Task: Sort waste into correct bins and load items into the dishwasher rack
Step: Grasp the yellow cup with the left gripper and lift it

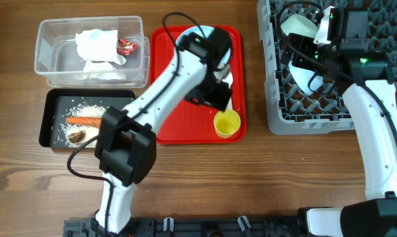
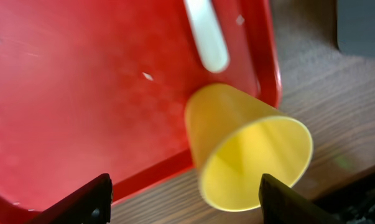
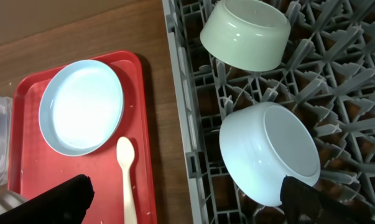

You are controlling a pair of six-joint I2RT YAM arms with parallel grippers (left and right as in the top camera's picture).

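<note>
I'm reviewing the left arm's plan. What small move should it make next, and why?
Probably lower the left gripper and close on the small yellow cup. The cup stands near the red tray's corner, framed between the open jaws and not yet gripped.

The only furniture in view is a wooden table (image 1: 251,184), mid-brown with darker streaks of grain running along its length, and it fills the overhead view from edge to edge. A black rail (image 1: 205,227) with clamps runs along the table's near edge. Seen from the left wrist, the jaws of the left gripper (image 2: 186,190) stand wide apart, with the yellow cup and a little wood between their tips and more of it up and to their right, its grain blurred. Seen from the right wrist, the jaws of the right gripper (image 3: 187,193) also stand apart, and the wood lies above and to their left, with a narrow strip running down towards the gap between them. The light is even and soft, leaving only faint shadows on the wood.
</note>
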